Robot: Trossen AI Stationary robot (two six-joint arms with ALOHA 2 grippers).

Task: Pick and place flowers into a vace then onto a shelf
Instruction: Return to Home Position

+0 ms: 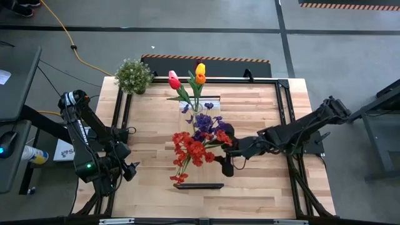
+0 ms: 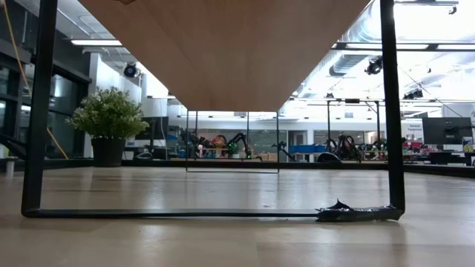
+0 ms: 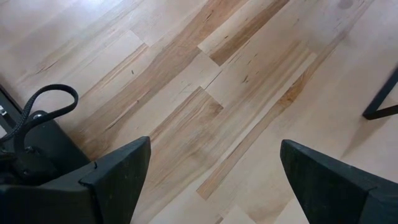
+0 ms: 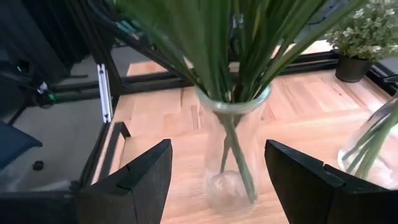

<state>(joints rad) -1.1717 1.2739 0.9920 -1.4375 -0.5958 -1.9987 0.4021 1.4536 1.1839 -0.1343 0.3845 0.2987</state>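
The shelf (image 1: 200, 185) is laid down the middle of the table (image 1: 262, 187), from 12 o'clock to 6 o'clock. The flowers (image 1: 197, 134) are stood along it. The tulips (image 1: 187, 81) are found at the 12 o'clock end. The purple spray (image 1: 206, 125) is seen in the middle. The red spray (image 1: 190, 150) is seen nearer 6 o'clock.

The right gripper (image 1: 224, 161) is moving just beside the red spray, at its 4 o'clock. Its fingers are part open and nothing is held. A clear vase (image 4: 236, 155) full of green stems is seen in front of them, not touched.

The left gripper (image 1: 128, 170) is kept near the table's 8 o'clock edge, well apart from the flowers. Its fingers are spread wide, over bare wood.

A bushy potted plant (image 1: 133, 75) is set at the 11 o'clock corner.
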